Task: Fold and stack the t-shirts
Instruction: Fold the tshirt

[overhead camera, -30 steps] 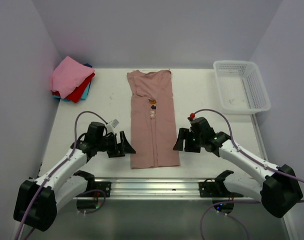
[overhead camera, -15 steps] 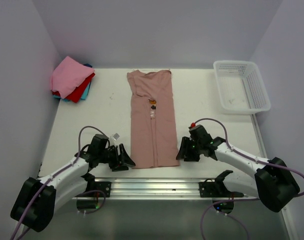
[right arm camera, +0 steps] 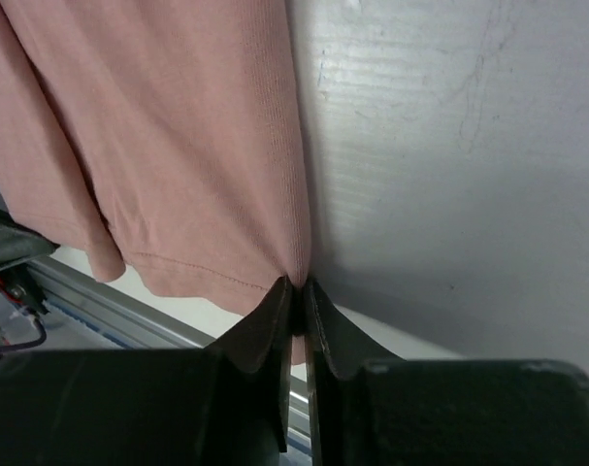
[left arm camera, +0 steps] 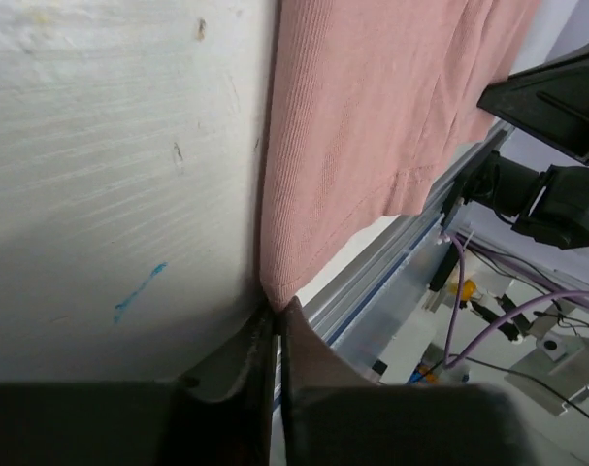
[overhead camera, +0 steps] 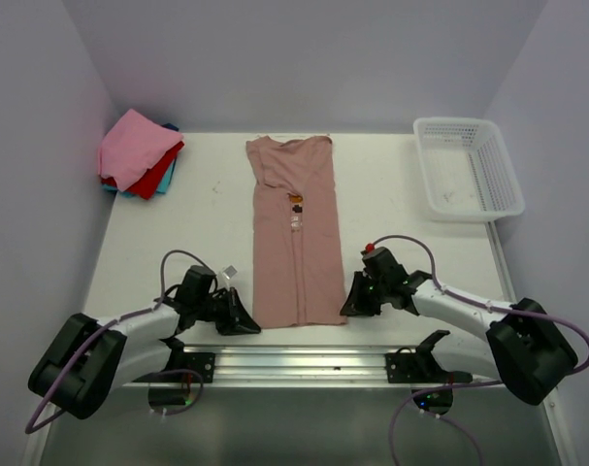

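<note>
A dusty-pink t-shirt [overhead camera: 294, 238] lies folded into a long strip down the middle of the table, hem toward me, with a small printed figure on its chest. My left gripper [overhead camera: 247, 325] is shut on the shirt's near-left hem corner [left arm camera: 275, 291]. My right gripper [overhead camera: 348, 304] is shut on the near-right hem corner [right arm camera: 299, 282]. In both wrist views the pink cloth is pinched between the dark fingertips. A stack of folded t-shirts [overhead camera: 139, 153], bright pink on top with red and blue beneath, sits at the far left corner.
A white lattice basket [overhead camera: 467, 167] stands at the far right. The metal rail [overhead camera: 294, 364] holding the arm bases runs along the near table edge, just in front of the shirt's hem. Walls close in the table on the left, back and right.
Both arms dropped and moved toward the near edge, reaching the shirt's hem corners. Both grippers went from open to shut on the cloth.
</note>
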Robot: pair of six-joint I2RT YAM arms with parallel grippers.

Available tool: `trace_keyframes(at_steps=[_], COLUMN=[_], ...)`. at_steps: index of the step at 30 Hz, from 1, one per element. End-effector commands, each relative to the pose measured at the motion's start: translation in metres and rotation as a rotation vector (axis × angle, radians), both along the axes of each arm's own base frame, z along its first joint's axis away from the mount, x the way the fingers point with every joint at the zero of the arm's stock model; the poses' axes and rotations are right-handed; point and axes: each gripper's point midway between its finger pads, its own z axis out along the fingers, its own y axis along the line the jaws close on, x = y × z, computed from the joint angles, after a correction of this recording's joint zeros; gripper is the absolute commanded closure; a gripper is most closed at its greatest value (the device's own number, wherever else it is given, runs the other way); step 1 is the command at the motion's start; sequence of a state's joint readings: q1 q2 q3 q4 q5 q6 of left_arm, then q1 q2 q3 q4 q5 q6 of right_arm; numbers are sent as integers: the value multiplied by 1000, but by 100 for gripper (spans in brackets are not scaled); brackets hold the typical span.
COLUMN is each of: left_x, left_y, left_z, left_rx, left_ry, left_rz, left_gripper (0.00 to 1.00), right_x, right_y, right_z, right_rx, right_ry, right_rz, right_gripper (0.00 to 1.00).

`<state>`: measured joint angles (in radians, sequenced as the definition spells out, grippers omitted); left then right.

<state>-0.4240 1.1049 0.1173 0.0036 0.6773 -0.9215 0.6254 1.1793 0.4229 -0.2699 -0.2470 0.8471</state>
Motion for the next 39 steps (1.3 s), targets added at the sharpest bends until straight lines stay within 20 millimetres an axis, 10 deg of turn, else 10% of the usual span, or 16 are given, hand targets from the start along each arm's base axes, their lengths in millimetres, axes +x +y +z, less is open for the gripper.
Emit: trace_keyframes(at_steps=[1,22,39], left_x=[-18,85,228], left_y=[28,-4,-12], left_z=[-42,69,112], left_rx=[177,55,245], left_ry=[45,-486,-774], left_rz=[40,82,117], left_gripper=[100,100,100], right_x=[-11,38,177], right_y=[2,21,24], right_z=[-5,64,101], right_rx=[16,-33,-244], right_ry=[42,-188,-440], right_rz=[0,76,25], right_gripper=[91,100,100])
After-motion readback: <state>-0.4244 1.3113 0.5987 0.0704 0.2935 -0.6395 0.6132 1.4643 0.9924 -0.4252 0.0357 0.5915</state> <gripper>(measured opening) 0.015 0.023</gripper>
